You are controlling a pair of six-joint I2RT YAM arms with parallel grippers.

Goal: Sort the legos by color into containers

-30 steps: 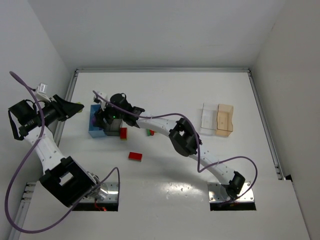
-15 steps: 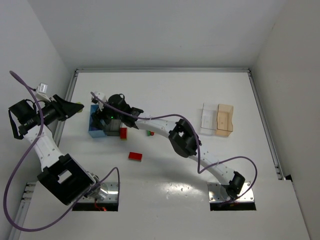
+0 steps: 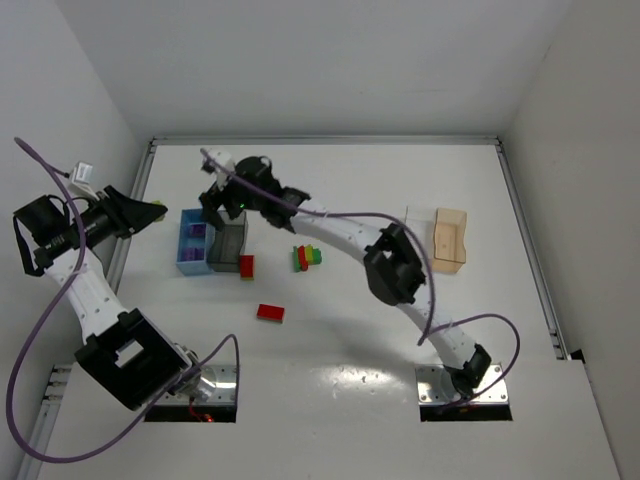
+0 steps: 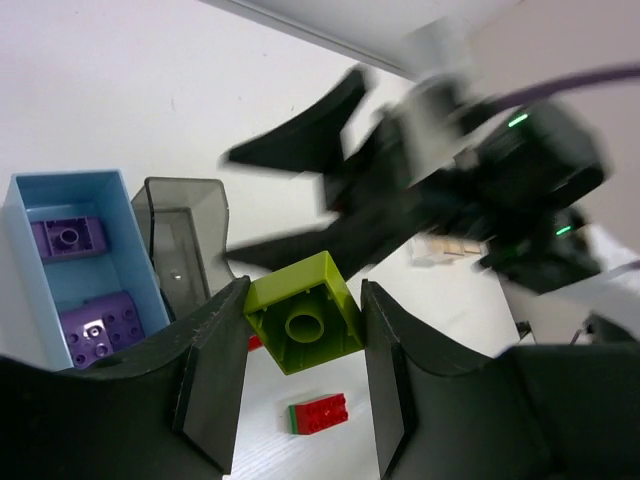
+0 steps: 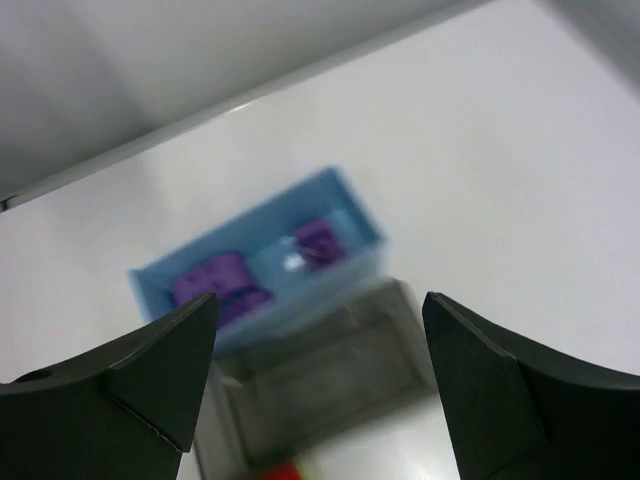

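1. The yellow-green brick (image 4: pixel 303 328) is clamped between the two fingers of my left gripper (image 4: pixel 302 295); its hollow underside faces the wrist camera; my jaws there are drawn in narrow against its sides.
2. From above, that gripper hangs out at the left edge of the table (image 3: pixel 330 190), just to the left of the light blue bin (image 4: pixel 78 278).
3. The light blue bin holds two purple bricks (image 4: pixel 98 326); the dark grey bin (image 4: pixel 185 215) stands touching its right side; I cannot tell what the grey one holds.
4. A red brick (image 3: pixel 246 266) lies just beside the grey bin's near right corner; a second red brick (image 3: pixel 270 312) lies apart from it, nearer my bases; a small cluster of green, red and yellow-green bricks (image 3: pixel 306 256) lies to the right of the bins.
5. The clear bin (image 3: pixel 415 225) and the tan-orange bin (image 3: pixel 452 218) stand side by side, well apart from the others, on the right half of the table.
6. My right gripper (image 5: pixel 318 305) is over the far end of the blue and grey bins; its jaws are spread wide with nothing between them; its wrist view is blurred, yet the purple bricks show in the blue bin below.
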